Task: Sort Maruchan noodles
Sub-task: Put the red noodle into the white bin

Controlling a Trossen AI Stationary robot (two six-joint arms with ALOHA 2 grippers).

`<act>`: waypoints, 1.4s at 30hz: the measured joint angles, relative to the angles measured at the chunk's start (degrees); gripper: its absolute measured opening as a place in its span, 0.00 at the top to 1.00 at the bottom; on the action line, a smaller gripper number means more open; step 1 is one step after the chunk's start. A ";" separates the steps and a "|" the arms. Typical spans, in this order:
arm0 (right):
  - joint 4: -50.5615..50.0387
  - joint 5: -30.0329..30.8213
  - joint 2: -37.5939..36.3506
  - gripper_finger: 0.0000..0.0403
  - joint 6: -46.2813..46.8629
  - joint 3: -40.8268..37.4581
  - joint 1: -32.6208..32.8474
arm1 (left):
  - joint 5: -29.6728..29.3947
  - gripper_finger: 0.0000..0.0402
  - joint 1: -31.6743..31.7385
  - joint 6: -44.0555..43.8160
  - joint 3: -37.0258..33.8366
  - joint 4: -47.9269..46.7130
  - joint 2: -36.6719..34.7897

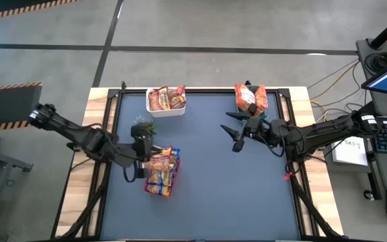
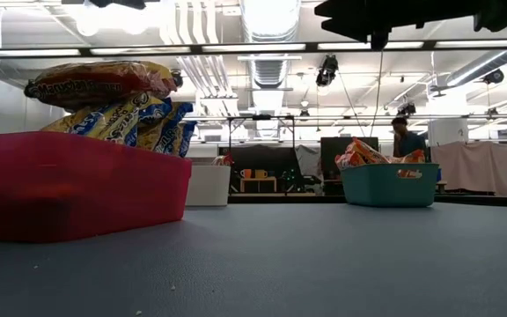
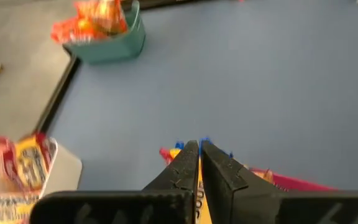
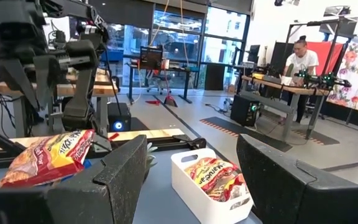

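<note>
Lying in three separate containers, the noodle packets are spread across the dark blue table point(image 1: 234, 195). A heap of yellow-and-blue packets point(image 1: 161, 171) fills the red bin point(image 2: 77, 189) on the left side of the table, and in the low view one orange-red packet point(image 2: 99, 82) rests across the top of that heap. A white bin point(image 1: 166, 101) at the far edge holds a few red-trimmed packets point(image 1: 166, 99). A teal bin point(image 2: 390, 185), well apart to the right along the same far edge, holds orange packets point(image 1: 251, 98).

The left gripper point(image 1: 142, 161) hangs over the red bin, clear of the top of the pile. Its fingers point(image 3: 185, 171) are pressed together with nothing between them. A small green plant point(image 1: 143, 126) stands just beside this gripper, between the red bin and the white bin.

The right gripper point(image 1: 239, 131) hovers above bare table near the middle, just in front of the teal bin. Its fingers point(image 4: 110, 180) are spread wide and hold nothing.

Beyond the table, a person point(image 4: 301, 59) stands at a workbench in the room.
</note>
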 joint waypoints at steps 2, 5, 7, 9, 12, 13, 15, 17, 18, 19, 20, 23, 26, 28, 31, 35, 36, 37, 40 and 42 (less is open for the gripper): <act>-0.23 -0.01 0.00 0.41 0.04 0.00 0.00 | 0.37 0.98 -0.02 -2.13 0.00 -1.66 0.86; -0.83 -0.01 0.00 0.41 0.43 0.00 0.00 | 5.27 0.92 -0.24 -6.06 0.38 -6.15 1.05; -1.09 -0.02 0.00 0.41 0.42 0.00 0.00 | 6.60 0.87 -0.28 -11.16 1.87 -9.87 1.05; -1.11 -0.01 0.00 0.41 0.59 0.00 0.00 | 8.23 0.81 -0.31 -18.17 4.05 -14.67 0.71; -1.20 0.00 0.00 0.41 0.92 0.00 0.00 | 9.00 0.71 -0.79 -28.81 6.34 -19.91 -0.38; -1.29 0.00 0.00 0.41 0.92 0.00 0.00 | 8.98 0.67 -1.12 -31.35 6.28 -20.44 -0.99; -1.60 0.00 0.00 0.41 0.96 0.00 0.00 | 8.53 0.60 -1.67 -35.99 4.97 -19.62 -2.19; -2.12 0.00 0.00 0.41 0.99 0.00 0.00 | 7.29 0.53 -1.66 -41.70 2.94 -19.98 -3.13; -2.47 -0.01 0.00 0.41 1.06 0.00 0.00 | 7.18 0.50 -1.65 -43.82 1.78 -19.91 -3.63; -2.79 0.00 0.00 0.41 1.07 0.00 0.00 | 7.03 0.47 -1.64 -45.49 0.58 -19.72 -4.09; -3.00 0.00 0.00 0.41 1.07 0.00 0.00 | 6.94 0.44 -1.67 -46.91 -0.48 -19.71 -4.59; -3.23 0.00 0.00 0.41 1.07 0.00 0.00 | 5.17 0.37 -1.77 -48.86 -3.24 -18.40 -6.22; -3.46 -0.02 0.00 0.41 1.07 0.00 0.00 | 3.02 0.32 -1.96 -47.38 -6.12 -14.67 -8.41; -3.97 -0.31 0.00 0.41 1.07 0.00 0.00 | 2.87 0.31 -2.03 -46.86 -8.41 -12.23 -10.15; -4.13 -3.81 0.02 0.41 1.09 0.00 0.00 | 2.86 0.31 -2.03 -46.76 -12.48 -9.05 -12.70; -1.72 -6.35 1.62 0.44 1.76 0.04 0.02 | 2.60 0.31 -2.03 -45.69 -17.54 -4.24 -16.37; -0.44 -6.48 2.58 0.46 1.92 0.04 0.02 | 2.53 0.31 -2.03 -45.49 -18.60 -3.59 -17.24; 1.03 -7.06 3.76 0.48 1.97 0.04 -0.01 | 2.45 0.31 -2.03 -45.18 -19.63 -2.83 -18.23; 6.75 -8.49 8.27 0.57 1.90 0.07 -0.04 | 2.38 0.31 -2.03 -44.93 -22.25 -1.26 -20.87; 8.45 -8.63 11.49 0.64 1.95 1.35 -0.04 | 2.38 0.31 -2.03 -45.11 -23.44 -1.27 -22.39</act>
